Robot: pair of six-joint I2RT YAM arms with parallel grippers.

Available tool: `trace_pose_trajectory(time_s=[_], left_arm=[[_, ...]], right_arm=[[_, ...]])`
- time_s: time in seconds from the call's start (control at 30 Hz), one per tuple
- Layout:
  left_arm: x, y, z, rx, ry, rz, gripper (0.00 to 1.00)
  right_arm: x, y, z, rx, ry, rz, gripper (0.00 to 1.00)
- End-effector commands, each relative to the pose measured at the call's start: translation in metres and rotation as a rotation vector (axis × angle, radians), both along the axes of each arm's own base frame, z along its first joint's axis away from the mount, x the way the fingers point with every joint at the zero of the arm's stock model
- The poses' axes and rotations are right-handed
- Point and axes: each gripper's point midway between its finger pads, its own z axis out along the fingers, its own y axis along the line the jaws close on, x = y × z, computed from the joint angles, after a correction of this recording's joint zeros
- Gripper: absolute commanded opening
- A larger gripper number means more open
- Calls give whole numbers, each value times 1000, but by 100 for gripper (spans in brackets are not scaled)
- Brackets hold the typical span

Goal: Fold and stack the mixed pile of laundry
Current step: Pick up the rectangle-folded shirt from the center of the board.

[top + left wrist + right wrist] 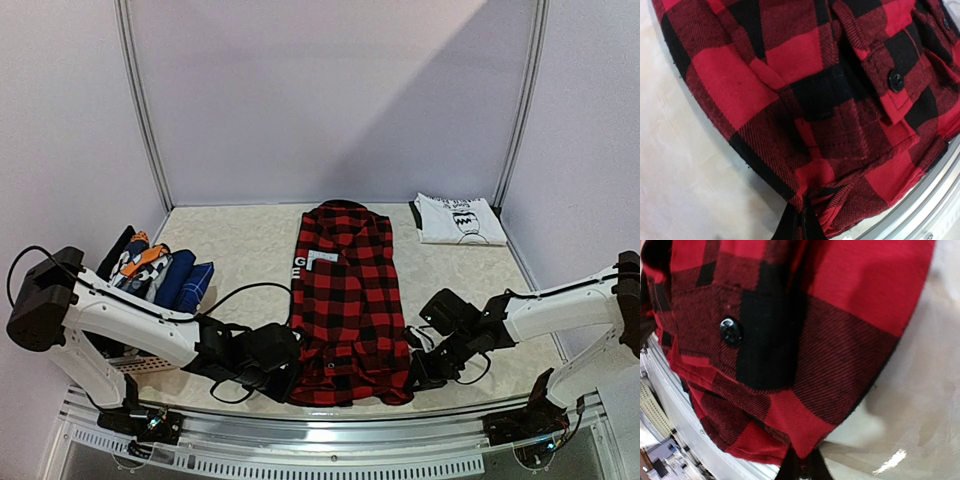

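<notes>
My left gripper (288,372) pinched tight on near-left hem corner of red-and-black plaid flannel shirt (345,290) | my right gripper (418,372) clamped on near-right hem corner | shirt flat on surface (240,250), hem at near edge

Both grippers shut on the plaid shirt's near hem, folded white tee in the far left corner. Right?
Not quite: the top view shows the folded white tee in the far right corner, not the left. The rest holds: the left gripper and right gripper are both shut on the near hem of the plaid shirt.
</notes>
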Motion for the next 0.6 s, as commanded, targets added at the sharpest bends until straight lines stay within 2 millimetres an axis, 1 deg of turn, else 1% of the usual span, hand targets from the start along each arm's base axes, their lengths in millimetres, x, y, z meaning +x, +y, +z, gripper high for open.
trace_pose_trajectory(time_s=[0.0, 0.07, 0.23, 0.4, 0.57], left_arm=[[-6, -8, -5, -3, 13, -25, 0], [-7, -9, -3, -12, 12, -28, 0], [-9, -10, 4, -15, 9, -41, 0], [-8, -8, 21, -21, -13, -51, 0], [-4, -9, 39, -36, -44, -60, 0]], right_arm=[[-3, -11, -11, -58, -9, 1, 0], [-2, -11, -9, -58, -14, 1, 0], [3, -13, 4, -70, -49, 13, 0], [6, -12, 19, -62, -84, 33, 0], [14, -7, 40, -38, -136, 40, 0]])
